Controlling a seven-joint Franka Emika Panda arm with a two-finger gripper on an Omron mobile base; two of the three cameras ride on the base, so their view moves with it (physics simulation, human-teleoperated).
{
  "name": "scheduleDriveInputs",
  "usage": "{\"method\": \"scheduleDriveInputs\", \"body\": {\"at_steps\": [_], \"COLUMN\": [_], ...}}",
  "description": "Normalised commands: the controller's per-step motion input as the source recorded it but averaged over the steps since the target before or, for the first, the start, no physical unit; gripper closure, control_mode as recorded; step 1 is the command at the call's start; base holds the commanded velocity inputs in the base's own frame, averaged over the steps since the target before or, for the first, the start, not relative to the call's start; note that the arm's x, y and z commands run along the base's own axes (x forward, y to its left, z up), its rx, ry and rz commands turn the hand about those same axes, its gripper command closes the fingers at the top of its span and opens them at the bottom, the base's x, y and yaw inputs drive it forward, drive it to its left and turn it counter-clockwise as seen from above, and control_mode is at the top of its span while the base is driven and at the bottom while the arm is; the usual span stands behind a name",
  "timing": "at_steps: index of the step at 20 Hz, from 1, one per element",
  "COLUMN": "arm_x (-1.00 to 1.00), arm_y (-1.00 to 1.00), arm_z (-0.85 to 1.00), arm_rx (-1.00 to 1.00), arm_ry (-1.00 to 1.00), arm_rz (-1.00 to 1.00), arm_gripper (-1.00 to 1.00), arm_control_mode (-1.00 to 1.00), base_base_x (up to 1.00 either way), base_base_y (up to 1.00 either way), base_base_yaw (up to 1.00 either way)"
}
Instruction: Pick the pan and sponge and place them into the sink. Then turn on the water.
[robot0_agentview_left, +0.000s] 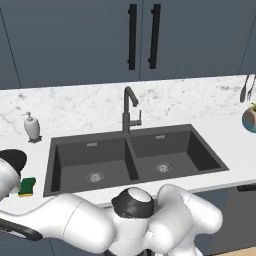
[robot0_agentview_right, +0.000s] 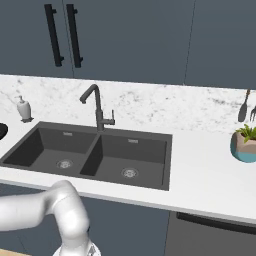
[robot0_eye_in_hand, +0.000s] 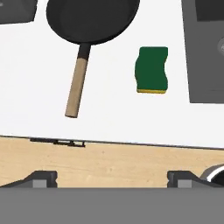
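We have the hand (robot0_eye_in_hand: 112, 177) over the worktop's (robot0_eye_in_hand: 35, 78) front edge, fingers spread fully apart and holding nothing. Below it, on the worktop left of the sink (robot0_agentview_left: 135, 155), lie both things we must move. The pan (robot0_eye_in_hand: 92, 19) sits at the top of the hand view with its handle pointing back towards us; the sponge (robot0_eye_in_hand: 151, 70) lies just beside it, between the handle and the sink's edge, touching neither. From the left base view we see the pan's dark rim and the sponge at the far left, partly behind our own arm.

We judge the pan to be the heavy, stiff piece. Its round body is too wide for our fingers, so the slim wooden handle is the place to take it, fairly near the pan so the weight does not swing it down. Wood should give fair grip. The sponge looks light and soft; it will squash under the fingers, so we would close across its narrow width.

Counted: one pan, one sponge, one sink with two basins and a drain in each, one faucet (robot0_agentview_left: 129, 107) with no water running, one soap dispenser (robot0_agentview_left: 32, 126).
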Motion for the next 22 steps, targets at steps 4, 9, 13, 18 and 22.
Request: {"method": "scheduleDriveInputs", "body": {"at_steps": [4, 9, 13, 18, 22], "arm_x": [0.20, 0.27, 0.33, 0.28, 0.31], "arm_y": [0.28, 0.10, 0.03, 0.18, 0.32], "arm_z": [-0.23, -0.31, -0.29, -0.05, -0.14], "arm_rx": [0.00, 0.00, 0.00, -0.01, -0.06], "arm_ry": [0.00, 0.00, 0.00, 0.11, 0.12], "arm_rz": [-0.07, -0.04, 0.00, 0.00, 0.00], "arm_gripper": [-1.00, -1.00, -1.00, -1.00, -1.00], "arm_control_mode": [-1.00, -1.00, -1.00, -1.00, -1.00], "base_base_x": [0.00, 0.00, 0.00, 0.00, 0.00], "base_base_y": [0.00, 0.00, 0.00, 0.00, 0.00], "base_base_yaw": [0.00, 0.00, 0.00, 0.00, 0.00]}}
